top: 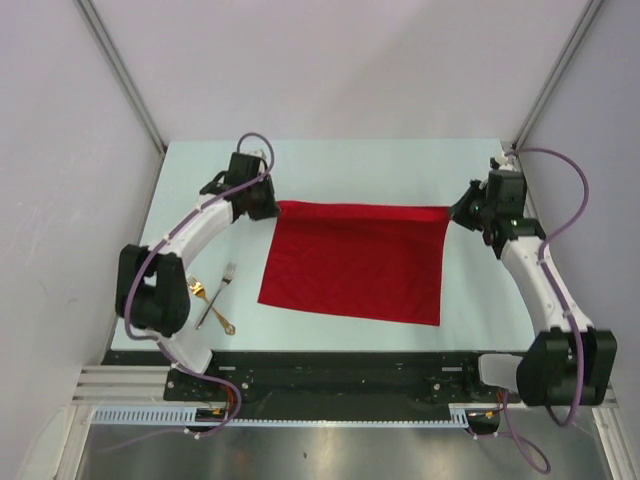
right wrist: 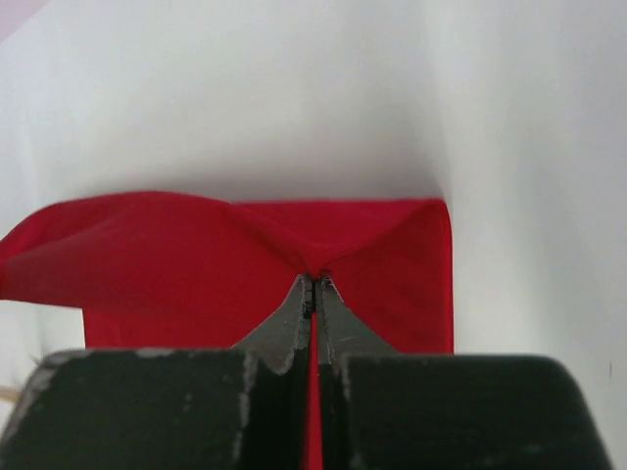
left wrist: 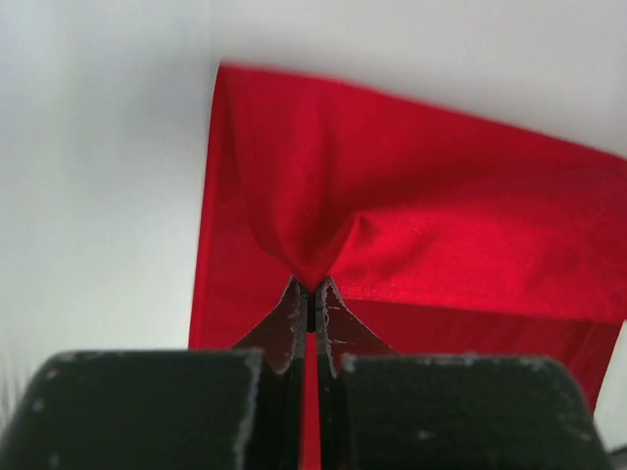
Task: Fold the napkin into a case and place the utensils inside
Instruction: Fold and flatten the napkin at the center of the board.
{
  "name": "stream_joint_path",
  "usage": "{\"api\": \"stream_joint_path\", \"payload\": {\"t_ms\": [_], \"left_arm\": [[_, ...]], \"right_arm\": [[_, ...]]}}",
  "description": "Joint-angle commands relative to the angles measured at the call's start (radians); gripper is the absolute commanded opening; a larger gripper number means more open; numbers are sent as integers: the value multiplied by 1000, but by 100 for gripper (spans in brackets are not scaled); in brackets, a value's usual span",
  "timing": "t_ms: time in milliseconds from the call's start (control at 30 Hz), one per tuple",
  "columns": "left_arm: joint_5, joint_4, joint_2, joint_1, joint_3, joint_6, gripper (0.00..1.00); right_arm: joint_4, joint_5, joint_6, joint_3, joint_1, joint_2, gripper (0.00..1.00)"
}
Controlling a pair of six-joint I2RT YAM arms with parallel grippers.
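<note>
Now the left pincer (left wrist: 310,290) and right pincer (right wrist: 313,284) each pinch a far corner of the napkin (top: 355,262), spread on the table (top: 200,170); drawing both nearward evenly should keep the fold square.

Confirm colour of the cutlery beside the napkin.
One gold, one silver, shiny. The utensils lie left of the red napkin; top external view shows them best.

Both arms reaching up-frame, elbows bowed outward; left gripper (top: 272,206) and right gripper (top: 453,212) pinched shut on napkin (top: 355,262) corners.
</note>
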Motion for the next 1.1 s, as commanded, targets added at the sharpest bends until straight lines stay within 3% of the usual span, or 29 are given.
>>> {"api": "stream_joint_path", "payload": {"t_ms": [0,233,400,800,1067], "left_arm": [[38,-46,-183,7,-160,5,0],[86,-31,-338,6,-378,-4,0],[131,-2,-354,-4,-505,-34,0],[111,-5,-329,-25,-578,-67,0],[85,-32,-367,-28,-615,-70,0]], "right_arm": [[-165,-21,16,-110,-5,-155,0],[-207,-87,50,-360,-5,-344,0],[-209,-101,115,-423,20,-384,0],[-276,-15,252,-507,72,-383,0],[-367,144,332,-486,118,-392,0]]}}
